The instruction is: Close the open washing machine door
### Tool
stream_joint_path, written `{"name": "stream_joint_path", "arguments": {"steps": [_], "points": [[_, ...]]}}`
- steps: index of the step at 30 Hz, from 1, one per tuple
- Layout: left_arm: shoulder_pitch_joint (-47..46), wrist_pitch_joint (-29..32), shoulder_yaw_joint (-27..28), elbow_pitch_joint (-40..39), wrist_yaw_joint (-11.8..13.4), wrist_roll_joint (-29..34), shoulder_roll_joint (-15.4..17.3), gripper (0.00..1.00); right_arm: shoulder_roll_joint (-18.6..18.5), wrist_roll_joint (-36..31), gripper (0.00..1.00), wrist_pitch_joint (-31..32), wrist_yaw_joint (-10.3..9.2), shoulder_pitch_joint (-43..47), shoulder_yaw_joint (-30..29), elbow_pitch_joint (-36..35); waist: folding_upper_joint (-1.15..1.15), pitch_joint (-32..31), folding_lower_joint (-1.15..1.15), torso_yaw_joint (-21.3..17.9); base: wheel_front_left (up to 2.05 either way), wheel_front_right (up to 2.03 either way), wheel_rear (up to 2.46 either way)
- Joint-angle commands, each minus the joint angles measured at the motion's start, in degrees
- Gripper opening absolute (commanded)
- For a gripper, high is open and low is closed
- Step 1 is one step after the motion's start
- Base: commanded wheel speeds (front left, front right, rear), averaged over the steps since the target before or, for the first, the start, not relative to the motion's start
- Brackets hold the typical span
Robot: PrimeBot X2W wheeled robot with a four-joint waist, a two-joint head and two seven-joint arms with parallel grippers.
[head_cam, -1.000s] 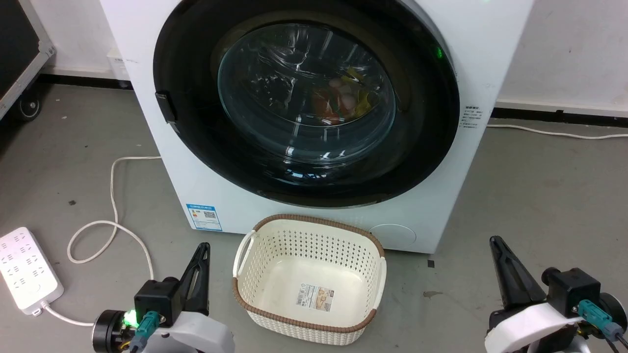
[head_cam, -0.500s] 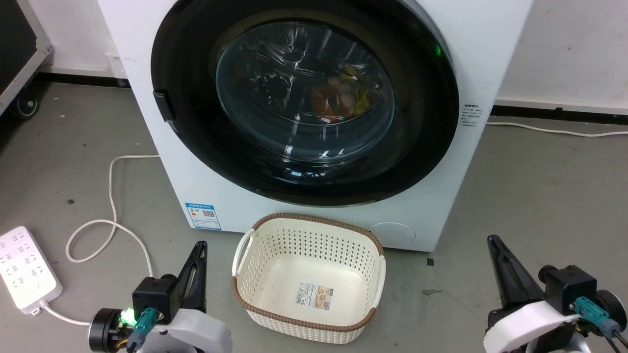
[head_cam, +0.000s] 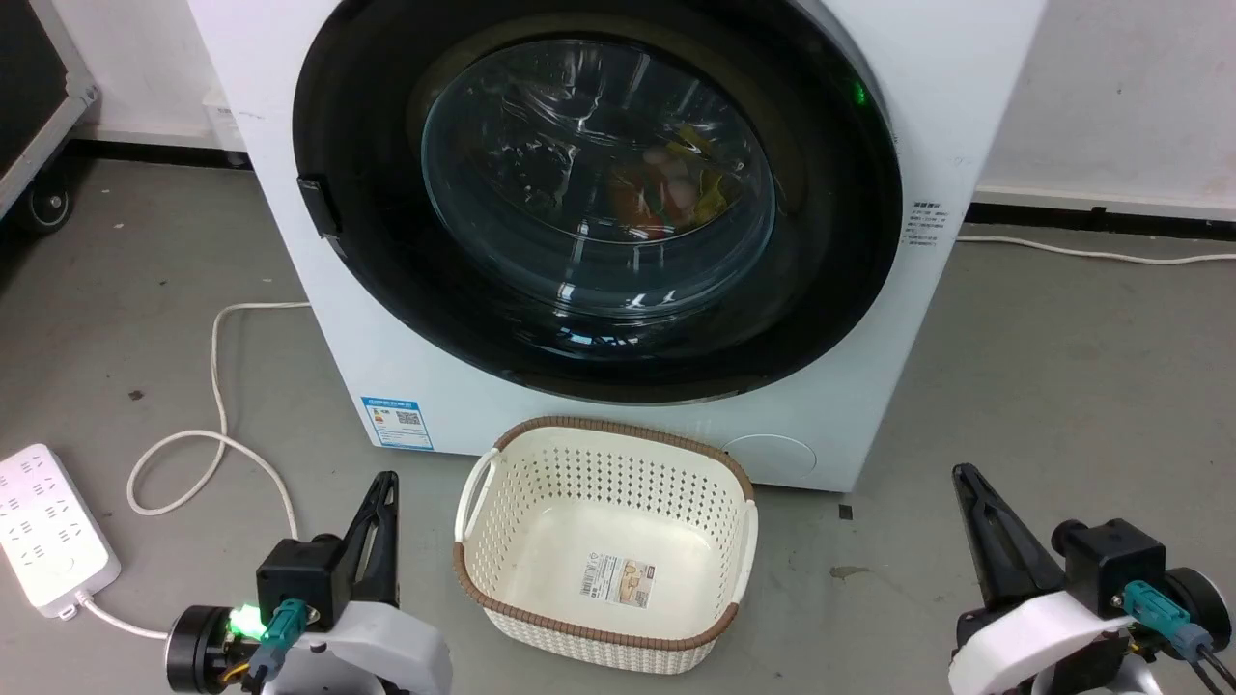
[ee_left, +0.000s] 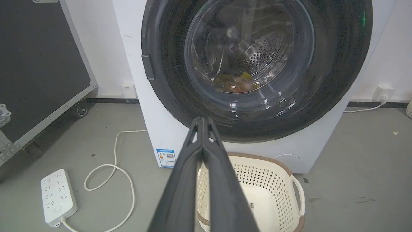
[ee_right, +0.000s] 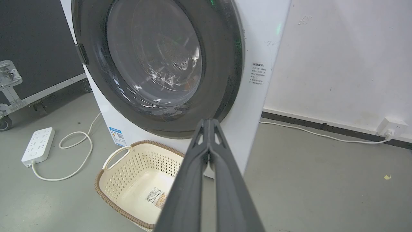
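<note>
The white washing machine (head_cam: 869, 386) (ee_left: 154, 129) (ee_right: 257, 48) stands ahead of me. Its round door (head_cam: 367, 125) (ee_left: 167, 48) (ee_right: 225, 64), glossy black rim around bulging glass, lies flat against the machine's front. Coloured laundry shows through the glass. My left gripper (head_cam: 386, 480) (ee_left: 202, 120) sits low at the left, shut with nothing held, well short of the machine. My right gripper (head_cam: 962, 473) (ee_right: 209, 121) sits low at the right, also shut and empty, apart from the door.
A cream perforated basket (head_cam: 483, 569) (ee_left: 296, 183) (ee_right: 109, 170) stands on the grey floor right before the machine, between my grippers. A white power strip (head_cam: 43, 526) and looping cable (head_cam: 217, 386) lie at the left. A black wheeled case (ee_left: 38, 64) stands far left.
The whole head view has shifted slightly, so the camera moved. Both grippers keep their places at the bottom, still shut; the door has not changed.
</note>
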Motion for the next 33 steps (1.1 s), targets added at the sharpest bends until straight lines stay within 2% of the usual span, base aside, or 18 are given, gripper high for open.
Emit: {"name": "stream_joint_path", "arguments": {"steps": [1, 33], "points": [[0.85, 0.28, 0.19, -0.58, 0.37, 0.39, 0.03, 0.00, 0.22, -0.43, 0.00, 0.32, -0.03, 1.03, 0.14, -0.61, 0.00, 0.03, 0.00, -0.02, 0.00, 0.00, 0.00], [1.10, 3.54, 1.02, -2.79, 1.94, 1.68, 0.04, 0.00, 0.29, -1.91, 0.00, 3.60, -0.04, 1.43, 0.88, -3.00, 0.00, 0.62, 0.00, -0.33, 0.00, 0.00, 0.00]]}}
